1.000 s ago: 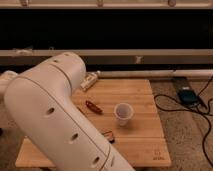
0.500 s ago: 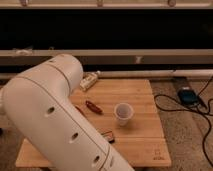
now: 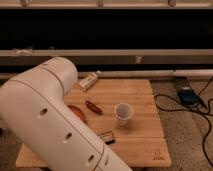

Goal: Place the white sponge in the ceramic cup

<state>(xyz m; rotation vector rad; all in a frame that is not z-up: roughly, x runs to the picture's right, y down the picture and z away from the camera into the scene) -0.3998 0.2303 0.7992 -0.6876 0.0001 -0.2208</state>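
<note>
Gripper not seen anywhere in the view, so its state cannot be told. The left half is covered by the white arm [image 3: 50, 120], and the white sponge cannot be made out. A dark bar [image 3: 106, 136] is noted at the arm's edge. The ceramic cup [image 3: 123, 112] is recorded farther back, upright and apart from the bar. An orange bowl [image 3: 76, 112] is half hidden, with a red item [image 3: 93, 106] beside it. A whitish packet [image 3: 89, 80] lies at the far edge of the wooden board [image 3: 140, 95]. Black cables [image 3: 200, 107] are seen on the speckled floor at right, with a dark wall behind.
</note>
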